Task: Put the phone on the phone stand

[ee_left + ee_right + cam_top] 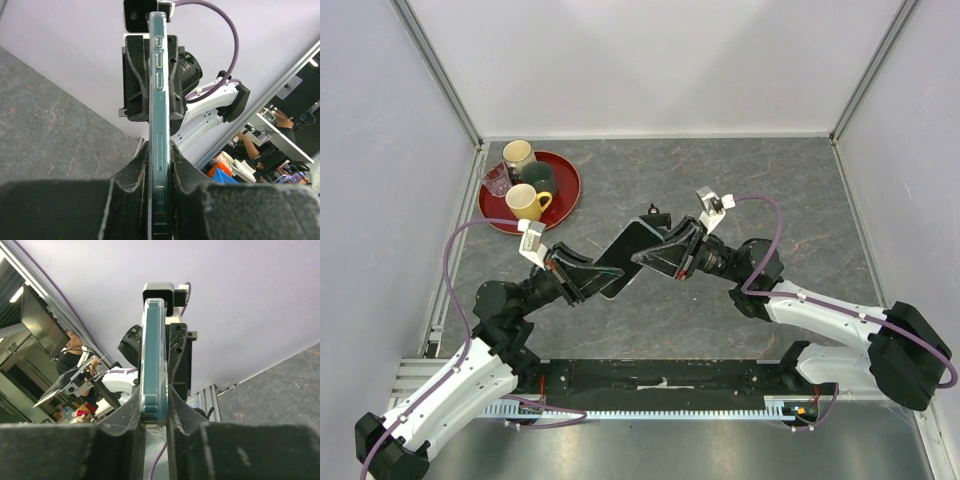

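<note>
The phone (628, 258) is in the air above the middle of the table (780, 180), held at a slant between the two arms and not touching the surface. In the left wrist view the phone (157, 115) is seen on its thin edge, with side buttons, and the left gripper (159, 170) presses it from both sides at the near end. In the right wrist view the phone (152, 365) also stands on edge, and the right gripper (154, 407) is closed tightly around its other end. So both grippers, the left gripper (592, 277) and the right gripper (656, 254), clamp the same phone. Just beyond the phone's far end a small black piece (653, 211) shows; what it is I cannot tell. At the far left lies a red tray (572, 192) with mugs (525, 202) on it.
</note>
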Controlling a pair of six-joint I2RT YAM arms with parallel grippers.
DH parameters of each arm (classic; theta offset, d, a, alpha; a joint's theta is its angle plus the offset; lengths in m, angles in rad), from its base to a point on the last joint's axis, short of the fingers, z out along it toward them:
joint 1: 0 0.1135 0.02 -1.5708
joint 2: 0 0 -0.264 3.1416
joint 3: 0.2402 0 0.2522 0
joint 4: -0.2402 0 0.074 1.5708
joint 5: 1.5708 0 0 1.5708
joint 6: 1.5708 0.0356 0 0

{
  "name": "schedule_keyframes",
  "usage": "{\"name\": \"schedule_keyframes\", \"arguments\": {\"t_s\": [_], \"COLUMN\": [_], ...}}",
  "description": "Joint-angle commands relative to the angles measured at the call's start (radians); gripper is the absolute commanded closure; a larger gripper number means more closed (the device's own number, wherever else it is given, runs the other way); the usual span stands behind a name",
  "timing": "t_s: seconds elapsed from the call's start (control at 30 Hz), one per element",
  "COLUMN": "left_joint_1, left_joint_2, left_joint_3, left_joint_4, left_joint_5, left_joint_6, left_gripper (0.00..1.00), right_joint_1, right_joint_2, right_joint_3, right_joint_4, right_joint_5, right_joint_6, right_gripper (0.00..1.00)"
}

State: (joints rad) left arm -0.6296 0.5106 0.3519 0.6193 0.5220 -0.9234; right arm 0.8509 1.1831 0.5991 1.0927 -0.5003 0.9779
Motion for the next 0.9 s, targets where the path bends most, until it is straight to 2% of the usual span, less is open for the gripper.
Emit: {"name": "schedule_keyframes", "arguments": {"t_s": [0.0,0.07,0.13,0.17,0.27,0.43,0.5,0.6,0.7,0.77,0.87], "left_joint_1": [-0.001,0.001,-0.001,-0.001,0.001,0.001,0.001,0.001,0.001,0.001,0.001], "left_joint_2": [-0.009,-0.003,0.006,0.008,0.011,0.002,0.009,0.038,0.098,0.140,0.193], "left_joint_3": [0.002,0.027,0.056,0.085,0.137,0.255,0.327,0.442,0.561,0.616,0.633], "left_joint_4": [0.119,0.054,-0.013,-0.094,-0.250,-0.550,-0.707,-0.888,-1.004,-1.024,-0.980], "left_joint_5": [-0.023,-0.028,-0.013,-0.005,0.016,0.035,0.032,-0.017,-0.028,-0.007,0.140], "left_joint_6": [-0.049,-0.046,-0.023,-0.011,0.034,0.198,0.286,0.383,0.443,0.454,0.440], "left_gripper": [0.98,0.97,0.86,0.63,0.34,0.28,0.28,0.28,0.27,0.27,0.31], "right_joint_1": [0.008,0.010,0.008,0.010,0.008,-0.007,-0.021,-0.027,-0.026,-0.026,-0.026], "right_joint_2": [0.032,0.033,0.024,0.010,-0.029,-0.085,-0.092,-0.102,-0.123,-0.135,-0.152], "right_joint_3": [0.065,0.071,0.073,0.073,0.061,0.056,0.062,0.103,0.139,0.168,0.188], "right_joint_4": [0.091,0.069,0.023,-0.037,-0.137,-0.278,-0.319,-0.473,-0.612,-0.695,-0.737], "right_joint_5": [0.013,0.012,0.034,0.043,0.091,0.080,0.031,-0.067,-0.142,-0.182,-0.242], "right_joint_6": [0.024,0.015,-0.021,-0.039,-0.096,-0.174,-0.200,-0.310,-0.418,-0.482,-0.513], "right_gripper": [0.82,0.98,1.00,1.00,1.00,1.00,1.00,1.00,1.00,1.00,1.00]}}
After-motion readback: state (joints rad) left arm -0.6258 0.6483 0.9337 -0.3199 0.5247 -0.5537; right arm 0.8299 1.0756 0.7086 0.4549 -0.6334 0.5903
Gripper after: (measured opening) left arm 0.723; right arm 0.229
